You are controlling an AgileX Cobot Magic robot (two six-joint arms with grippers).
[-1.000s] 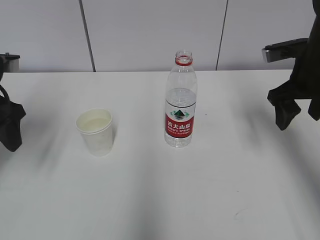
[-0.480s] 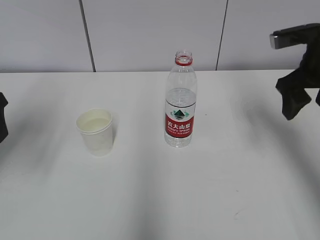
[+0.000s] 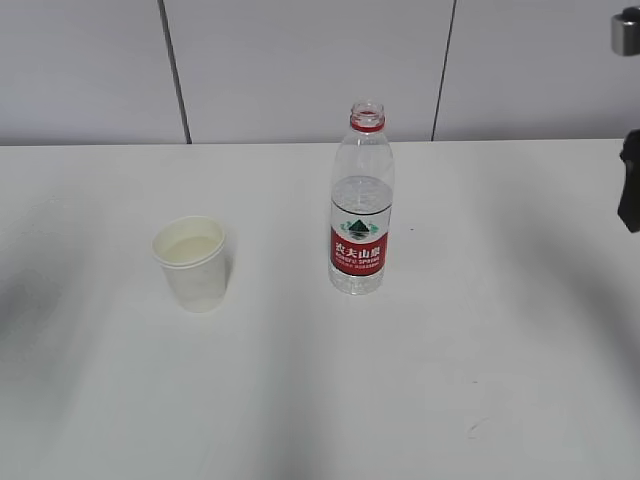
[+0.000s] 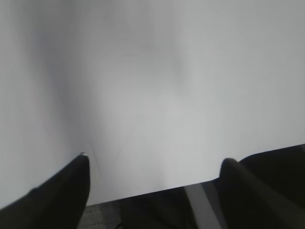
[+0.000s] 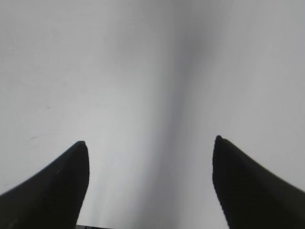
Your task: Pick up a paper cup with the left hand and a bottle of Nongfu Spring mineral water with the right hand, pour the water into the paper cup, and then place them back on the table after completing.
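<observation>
A white paper cup (image 3: 190,262) stands upright on the white table (image 3: 320,400), left of centre, with clear water (image 3: 189,249) in it. An uncapped Nongfu Spring bottle (image 3: 361,213) with a red label stands upright to its right, about half full. The left hand is out of the exterior view; in the left wrist view the left hand (image 4: 155,162) is open over the table's edge (image 4: 143,191), holding nothing. The right hand (image 3: 630,180) shows only as a black sliver at the right edge; in the right wrist view the right hand (image 5: 150,143) is open over bare table.
A grey panelled wall (image 3: 300,70) runs behind the table's far edge. A dark floor and a pale strip (image 4: 200,210) show below the table's edge in the left wrist view.
Both arms have drawn outward: the left hand has left the exterior view to the left, the right hand has moved to the right edge. The cup and bottle have not moved.
</observation>
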